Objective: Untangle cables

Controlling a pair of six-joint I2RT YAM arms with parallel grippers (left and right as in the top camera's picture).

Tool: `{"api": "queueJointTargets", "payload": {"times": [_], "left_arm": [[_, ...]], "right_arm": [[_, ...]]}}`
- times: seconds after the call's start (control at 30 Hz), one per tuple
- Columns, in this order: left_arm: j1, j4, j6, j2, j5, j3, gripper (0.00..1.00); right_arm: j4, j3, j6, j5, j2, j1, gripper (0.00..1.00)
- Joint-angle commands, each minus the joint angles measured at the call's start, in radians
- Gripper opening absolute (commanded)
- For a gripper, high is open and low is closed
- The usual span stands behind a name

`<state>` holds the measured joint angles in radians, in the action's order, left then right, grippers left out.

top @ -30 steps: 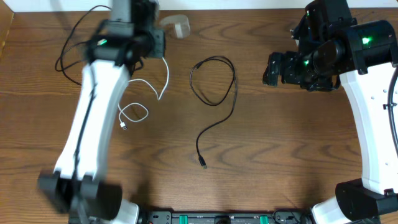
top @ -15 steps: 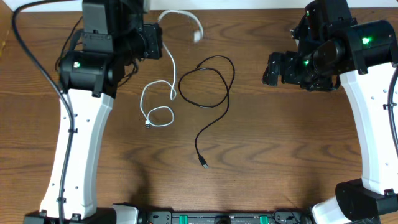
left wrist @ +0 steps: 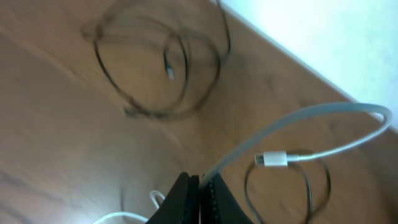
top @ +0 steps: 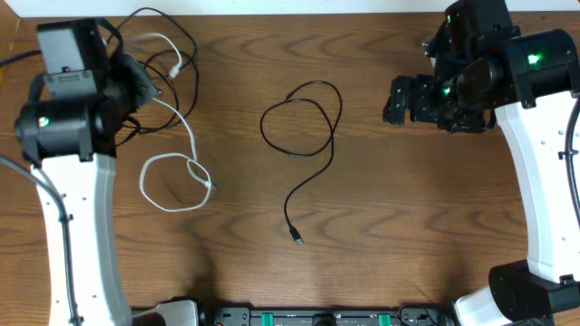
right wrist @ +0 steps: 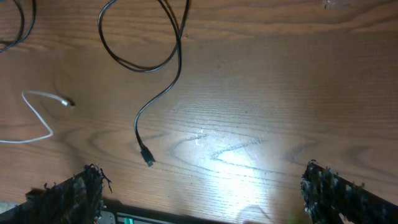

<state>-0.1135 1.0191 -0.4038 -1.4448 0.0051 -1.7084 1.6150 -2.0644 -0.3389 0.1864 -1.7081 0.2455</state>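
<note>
My left gripper (left wrist: 201, 182) is shut on the white cable (left wrist: 311, 118), whose plug (left wrist: 273, 160) hangs free beyond the jaws. In the overhead view the left gripper (top: 139, 83) is at the far left. The white cable (top: 192, 136) trails from it into a loop (top: 172, 184) on the table. One black cable (top: 172, 25) lies coiled at the top left, under and around the white one; it also shows in the left wrist view (left wrist: 161, 68). The other black cable (top: 304, 122) lies alone mid-table, with its plug (top: 297, 239) toward the front. My right gripper (top: 397, 100) is open and empty above the table.
The right wrist view shows the lone black cable (right wrist: 146, 59), its plug (right wrist: 148, 155) and a white cable end (right wrist: 65, 102) on the wood table (right wrist: 261, 112). The table's far edge (left wrist: 292, 68) runs just behind the coiled black cable.
My left arm has swung left, dragging the white cable away from the middle black cable toward the top-left coil. The right arm has not moved.
</note>
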Motion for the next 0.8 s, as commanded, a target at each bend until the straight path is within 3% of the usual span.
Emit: {"api": "queueJointTargets", "payload": {"times": [0.0,0.1,0.6,0.7,0.77], "left_arm": [[0.000,0.076,-0.046,-0.058,0.130,0.018,0.07],[0.020,0.170,-0.039,-0.125,0.137,0.037,0.08],[0.087,0.313,-0.040,-0.345,0.146,0.076,0.08],[0.084,0.304,0.001,-0.340,0.232,0.076,0.08],[0.081,0.297,0.108,-0.329,0.369,0.074,0.08]], "right_arm": [[0.001,-0.002,0.011,-0.003,0.010,0.004,0.99],[0.001,-0.002,0.011,-0.003,0.010,0.004,0.99],[0.001,-0.002,0.011,-0.003,0.010,0.004,0.99],[0.001,-0.002,0.011,-0.003,0.010,0.004,0.99],[0.001,-0.002,0.011,-0.003,0.010,0.004,0.99]]}}
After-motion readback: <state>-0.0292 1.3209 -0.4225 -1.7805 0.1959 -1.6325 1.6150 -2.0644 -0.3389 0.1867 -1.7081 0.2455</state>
